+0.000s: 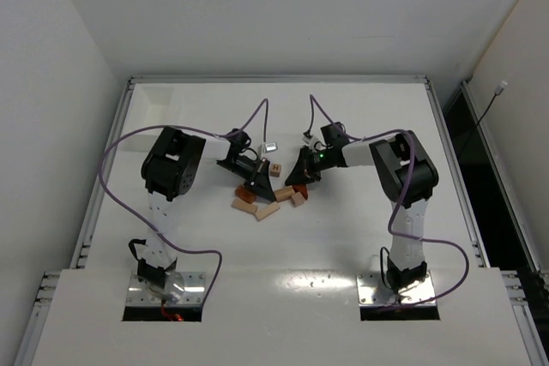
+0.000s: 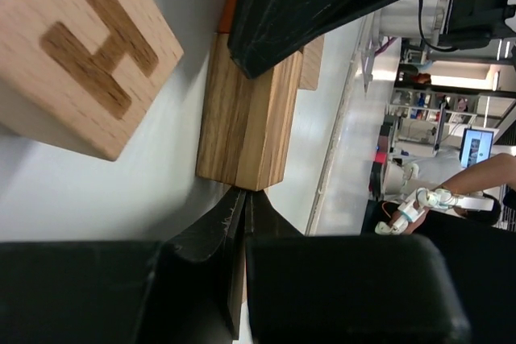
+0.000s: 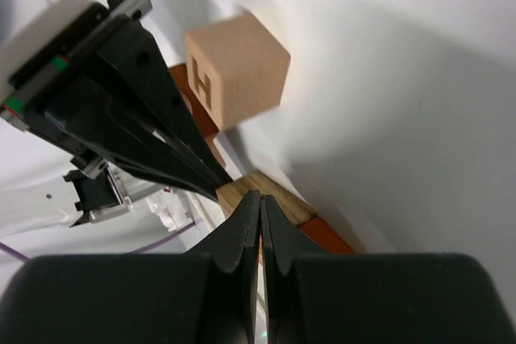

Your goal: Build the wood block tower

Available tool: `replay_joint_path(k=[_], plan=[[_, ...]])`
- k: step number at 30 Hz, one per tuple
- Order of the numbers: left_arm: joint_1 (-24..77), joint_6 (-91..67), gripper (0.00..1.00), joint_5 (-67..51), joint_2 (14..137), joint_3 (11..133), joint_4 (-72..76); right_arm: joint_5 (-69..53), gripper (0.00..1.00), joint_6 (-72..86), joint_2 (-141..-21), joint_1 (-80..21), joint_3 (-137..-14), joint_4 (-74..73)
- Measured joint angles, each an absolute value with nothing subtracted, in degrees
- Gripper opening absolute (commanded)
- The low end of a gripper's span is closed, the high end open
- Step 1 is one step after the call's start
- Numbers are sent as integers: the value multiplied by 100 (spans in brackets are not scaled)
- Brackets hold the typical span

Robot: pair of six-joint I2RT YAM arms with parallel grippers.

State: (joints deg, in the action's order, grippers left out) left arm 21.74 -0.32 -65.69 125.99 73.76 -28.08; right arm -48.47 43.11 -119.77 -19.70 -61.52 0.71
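White surface [image 1: 369,117] with a raised rim [image 1: 279,79] on the far and side edges, and plain walls close behind. We see plenty of open room. The wood blocks [image 1: 268,211] lie in a loose cluster mid-surface, well apart from every edge. The left tool [image 1: 255,180] and right tool [image 1: 302,179] angle in on the cluster from either side. The H cube [image 1: 274,170] sits at the far side, between them.

Hard to read: from above, both tool tips cover part of the cluster. We can't tell which blocks touch each other there. In the left wrist view the H cube is cut off by the frame. A reddish piece [image 3: 330,235] shows only as a sliver.

Left tool: fingers pressed together, nothing between them. Its tips are at the end of a pale block [image 2: 242,118]; touching or just short, we can't tell. Right tool: also closed tight and empty, its tips just beside the same pale block. The left tool's tip is right next to them.
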Motion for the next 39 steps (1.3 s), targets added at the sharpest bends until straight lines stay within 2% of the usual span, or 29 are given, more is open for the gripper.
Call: replay_joint_path(k=[24,26,29,30,31,34,37,39], plan=[[2185,-25,0,-6425,11487,6215,-2600,-4685,0,4036,-10831,-1968,-5264,-582],[2187,-25,8,-6372,11323,6198,-2600,-4663,0,3935,-10685,-1968,-5264,-663],[2215,-73,16,-6069,10881,6195,-2593,-4644,20,3671,-10383,-1968,-5408,-893],[2237,-89,18,-5885,10659,6200,-2589,-4628,28,3562,-10274,-1968,-5522,-980],[2268,-91,19,-5662,10412,6211,-2606,-4545,42,3328,-10156,-1968,-5736,-1190],[2432,-91,23,-4910,9800,6425,-2794,-4198,56,2672,-9824,-1968,-6449,-1638],[2711,-51,43,-4021,9529,6908,-2982,-3667,69,1935,-9408,-1968,-6997,-1850],[2891,19,50,-3485,9428,7096,-3063,-3249,74,1503,-9098,-1966,-7091,-1957]])
